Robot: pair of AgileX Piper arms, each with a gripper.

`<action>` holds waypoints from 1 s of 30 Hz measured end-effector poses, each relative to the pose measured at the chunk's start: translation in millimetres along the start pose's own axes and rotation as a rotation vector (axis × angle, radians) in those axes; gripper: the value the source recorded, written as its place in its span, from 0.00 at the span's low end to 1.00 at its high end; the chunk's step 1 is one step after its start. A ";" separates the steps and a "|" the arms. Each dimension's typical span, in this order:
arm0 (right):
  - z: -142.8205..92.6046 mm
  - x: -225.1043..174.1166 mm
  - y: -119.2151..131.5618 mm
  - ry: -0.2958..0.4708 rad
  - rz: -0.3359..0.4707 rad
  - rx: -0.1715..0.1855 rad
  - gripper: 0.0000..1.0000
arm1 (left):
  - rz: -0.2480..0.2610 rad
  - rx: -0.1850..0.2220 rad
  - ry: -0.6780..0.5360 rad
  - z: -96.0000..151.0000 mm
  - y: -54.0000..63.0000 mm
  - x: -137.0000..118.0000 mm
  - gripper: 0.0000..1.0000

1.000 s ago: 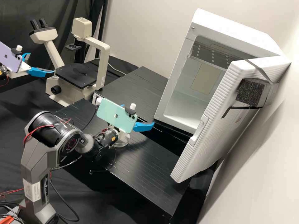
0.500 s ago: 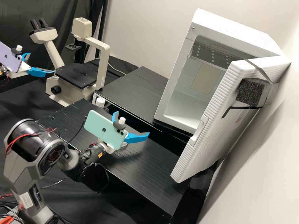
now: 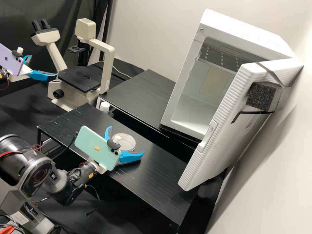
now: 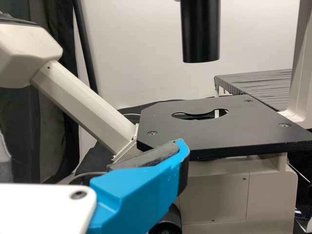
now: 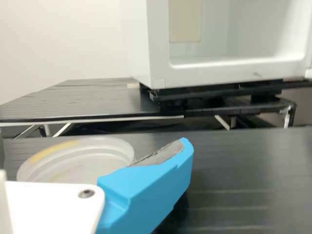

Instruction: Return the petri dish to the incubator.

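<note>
The round clear petri dish (image 3: 129, 140) lies flat on the near black bench in the high view. My right gripper (image 3: 127, 139), under the green phone, stands open at the dish, one finger on either side. In the right wrist view the dish (image 5: 78, 160) lies beside one blue finger of my right gripper (image 5: 91, 145); whether they touch I cannot tell. The white incubator (image 3: 185, 70) has its door open. My left gripper (image 3: 43, 65), under the purple phone, is open and empty beside the microscope; its wrist view shows one finger of that gripper (image 4: 92, 148) before the stage.
The microscope's black stage (image 3: 79, 78) is at the back left. A bottle with a white cap (image 3: 104, 106) stands by the gap between the two benches. The incubator door (image 3: 224, 130) juts forward at the right. The far bench (image 3: 139, 94) leads up to the incubator.
My right arm has drawn back and down toward the left front, bringing more of the dish and the capped bottle into sight. The left arm has kept still.
</note>
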 end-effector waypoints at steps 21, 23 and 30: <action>3.0 4.1 -18.4 -0.042 -0.041 -0.093 1.00 | 0.000 0.000 0.000 0.0 0.0 0.0 1.00; 4.0 4.2 -17.2 -0.046 -0.037 -0.096 1.00 | 0.000 0.000 0.000 0.0 0.0 0.0 1.00; 6.0 4.9 -16.0 -0.052 -0.026 -0.100 1.00 | 0.000 0.000 0.000 0.0 0.0 0.0 1.00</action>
